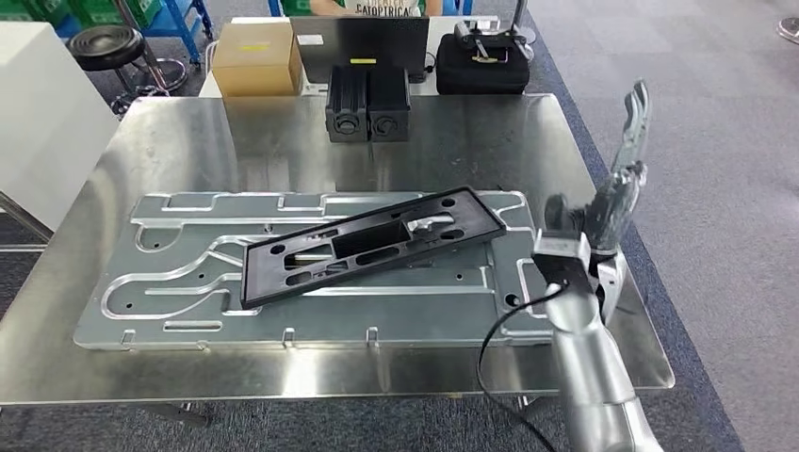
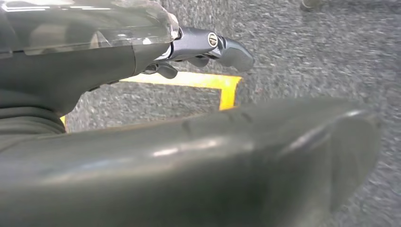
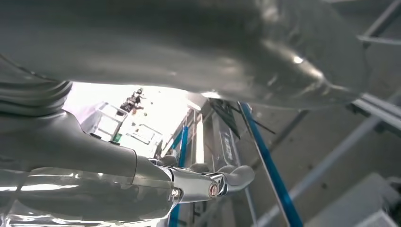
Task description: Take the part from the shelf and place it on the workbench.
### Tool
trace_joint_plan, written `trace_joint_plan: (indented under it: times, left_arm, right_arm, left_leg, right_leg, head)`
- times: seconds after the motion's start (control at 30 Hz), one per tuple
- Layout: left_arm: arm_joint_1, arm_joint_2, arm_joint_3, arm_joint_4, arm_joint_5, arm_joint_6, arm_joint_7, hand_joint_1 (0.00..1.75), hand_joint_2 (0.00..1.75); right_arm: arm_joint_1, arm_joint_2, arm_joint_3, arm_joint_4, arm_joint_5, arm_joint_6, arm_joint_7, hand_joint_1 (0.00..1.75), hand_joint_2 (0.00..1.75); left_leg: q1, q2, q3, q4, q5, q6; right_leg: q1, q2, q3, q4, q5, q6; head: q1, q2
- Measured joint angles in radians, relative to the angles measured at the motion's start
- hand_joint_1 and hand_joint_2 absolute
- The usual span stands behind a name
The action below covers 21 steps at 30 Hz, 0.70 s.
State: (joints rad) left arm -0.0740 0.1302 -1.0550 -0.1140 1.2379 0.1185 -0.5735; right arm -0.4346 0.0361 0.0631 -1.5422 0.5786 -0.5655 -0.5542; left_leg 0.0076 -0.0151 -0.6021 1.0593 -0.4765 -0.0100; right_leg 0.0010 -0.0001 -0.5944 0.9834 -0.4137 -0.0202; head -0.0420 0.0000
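We read the workbench (image 1: 113, 367) from its left edge: a large machined aluminium plate (image 1: 188, 311) lies flat across the middle, and a black rectangular frame (image 1: 372, 247) rests tilted on top of it. At the far edge sit two black blocks (image 1: 367, 104), with a cardboard box (image 1: 256, 58) and a black case (image 1: 482, 61) on the surface behind. Near the right edge, the right hand (image 1: 603, 218) holds the part (image 1: 629, 151), a long, slim silver metal bracket standing upright, its lower end buried in the hand, above the bench's right edge, not yet set down. We judge the part stiff, light for its length, smooth and likely slippery; held low on the shaft, it would lever and swing, so a hold nearer mid-length would steady it. The fingers (image 3: 231, 177) appear curled around it in the right wrist view. The left hand (image 2: 208, 47) hangs over grey carpet (image 2: 307, 56) and a yellow floor marking (image 2: 208, 81), fingers curled in, holding nothing we can see.
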Motion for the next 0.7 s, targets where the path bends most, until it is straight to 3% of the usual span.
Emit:
trace_joint_plan:
  times: [0.1,0.13,0.17,0.2,0.27,0.33,0.47,0.53,0.6,0.63,0.7]
  left_arm:
    - [0.001,-0.001,0.01,0.0,-0.002,0.0,0.0,0.0,0.0]
    - [0.001,-0.001,0.012,0.0,-0.002,0.0,0.0,0.0,0.0]
    - [0.001,-0.001,0.013,0.0,-0.002,0.0,0.0,0.0,0.0]
    - [0.001,-0.001,0.014,0.0,-0.002,0.0,0.0,0.0,0.0]
    - [0.0,-0.001,0.016,0.0,-0.002,0.0,0.0,0.0,0.0]
    - [-0.002,-0.001,0.017,0.0,-0.002,0.0,0.0,0.0,0.0]
    - [-0.002,-0.001,0.018,0.0,-0.002,0.0,0.0,0.0,0.0]
    - [-0.003,-0.002,0.019,0.0,-0.002,0.0,0.0,0.0,0.0]
    - [-0.002,-0.002,0.019,0.0,-0.002,0.0,0.0,0.0,0.0]
    - [-0.002,-0.002,0.019,0.0,-0.002,0.0,0.0,0.0,0.0]
    - [-0.001,-0.002,0.02,0.0,-0.002,0.0,0.0,0.0,0.0]
  right_arm:
    - [0.035,-0.005,-0.011,-0.064,0.002,0.0,0.0,0.0,0.0]
    - [0.046,-0.007,-0.013,-0.077,0.002,0.0,0.0,0.0,0.0]
    - [0.055,-0.008,-0.015,-0.088,0.002,0.0,0.0,0.0,0.0]
    - [0.061,-0.009,-0.016,-0.098,0.002,0.0,0.0,0.0,0.0]
    - [0.068,-0.011,-0.02,-0.116,0.002,0.0,0.0,0.0,0.0]
    - [0.07,-0.014,-0.024,-0.129,0.002,0.0,0.0,0.0,0.0]
    - [0.073,-0.018,-0.03,-0.144,0.002,0.0,0.001,0.0,0.0]
    - [0.075,-0.021,-0.032,-0.15,0.002,0.0,0.001,0.0,0.0]
    - [0.08,-0.023,-0.034,-0.152,0.002,0.0,0.002,0.0,0.0]
    - [0.083,-0.024,-0.035,-0.152,0.002,0.0,0.002,0.0,0.0]
    - [0.088,-0.025,-0.036,-0.152,0.002,0.0,0.003,0.0,0.0]
  left_leg:
    - [0.007,0.005,-0.082,0.19,-0.098,-0.012]
    - [0.009,0.006,-0.098,0.23,-0.109,-0.016]
    - [0.01,0.007,-0.095,0.227,-0.098,-0.018]
    - [0.011,0.007,-0.071,0.185,-0.07,-0.019]
    - [0.012,0.008,0.004,0.042,-0.01,-0.016]
    - [0.009,0.008,0.045,-0.039,0.011,-0.005]
    - [0.007,0.009,0.045,-0.05,0.02,0.023]
    - [0.009,0.01,0.043,-0.055,0.027,0.033]
    - [0.009,0.011,0.038,-0.054,0.028,0.035]
    - [0.008,0.011,0.037,-0.054,0.028,0.035]
    - [0.008,0.011,0.036,-0.054,0.028,0.035]
  right_leg:
    - [-0.002,-0.001,0.001,-0.001,0.001,-0.005]
    - [-0.002,-0.001,0.0,0.001,0.001,-0.005]
    - [-0.003,-0.001,-0.001,0.003,0.0,-0.004]
    - [-0.004,0.0,-0.001,0.007,-0.001,-0.002]
    - [-0.004,0.001,-0.003,0.017,-0.006,0.005]
    - [-0.001,0.003,-0.006,0.025,-0.01,0.016]
    - [-0.005,0.005,-0.014,0.039,-0.018,0.039]
    - [-0.009,0.004,-0.05,0.12,-0.071,0.05]
    - [-0.01,0.003,-0.113,0.257,-0.137,0.057]
    - [-0.011,0.003,-0.135,0.305,-0.152,0.059]
    - [-0.012,0.003,-0.141,0.323,-0.145,0.058]
  head:
    - [0.0,0.0]
    - [0.0,0.0]
    - [0.0,0.0]
    - [0.0,0.0]
    - [0.0,0.0]
    - [0.0,0.0]
    - [0.0,0.0]
    - [0.0,0.0]
    - [0.0,0.0]
    - [0.0,0.0]
    - [0.0,0.0]
